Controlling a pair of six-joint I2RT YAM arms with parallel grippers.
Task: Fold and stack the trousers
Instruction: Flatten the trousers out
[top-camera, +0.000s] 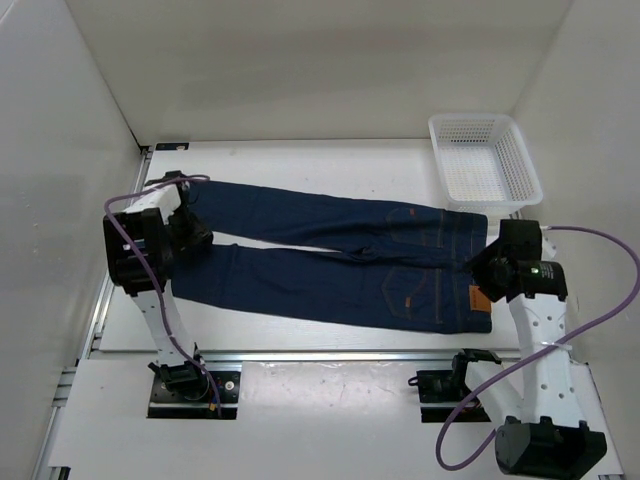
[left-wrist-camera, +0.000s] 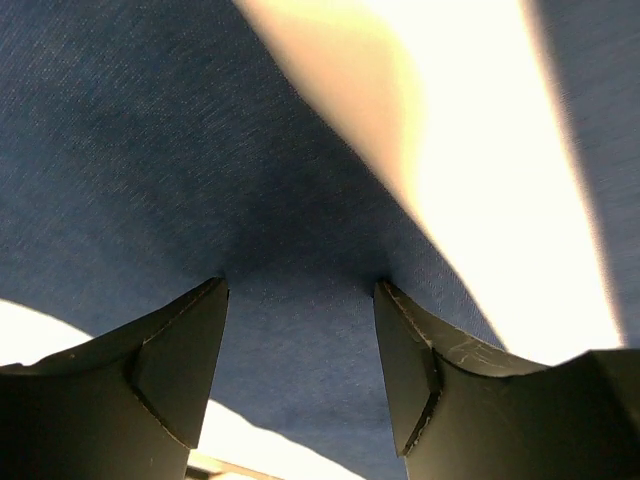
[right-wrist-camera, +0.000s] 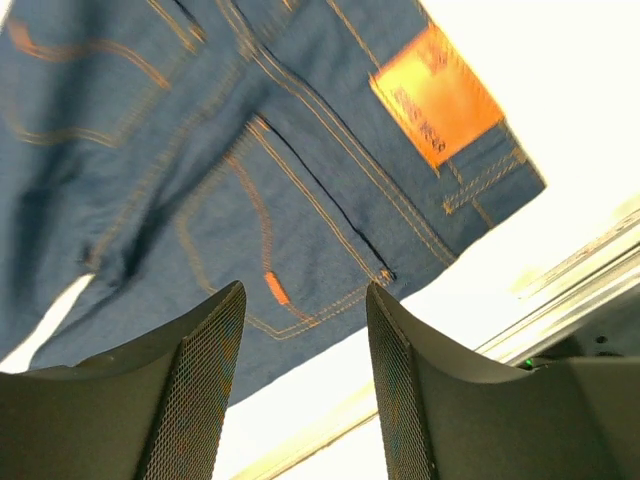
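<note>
The dark navy jeans (top-camera: 340, 262) lie flat across the table, waistband to the right, legs stretching left. The tan waistband patch (top-camera: 481, 299) shows near the right end, and also in the right wrist view (right-wrist-camera: 437, 93) with an orange-stitched back pocket (right-wrist-camera: 290, 250). My left gripper (top-camera: 190, 238) is open, low over the near leg close to its hem; denim (left-wrist-camera: 300, 330) fills the gap between its fingers. My right gripper (top-camera: 487, 270) is open and empty, hovering above the waistband end midway between the front and back edges of the jeans (right-wrist-camera: 300, 330).
A white mesh basket (top-camera: 483, 160) stands at the back right corner. White walls enclose the table on three sides. A metal rail (top-camera: 330, 352) runs along the near edge in front of the arm bases.
</note>
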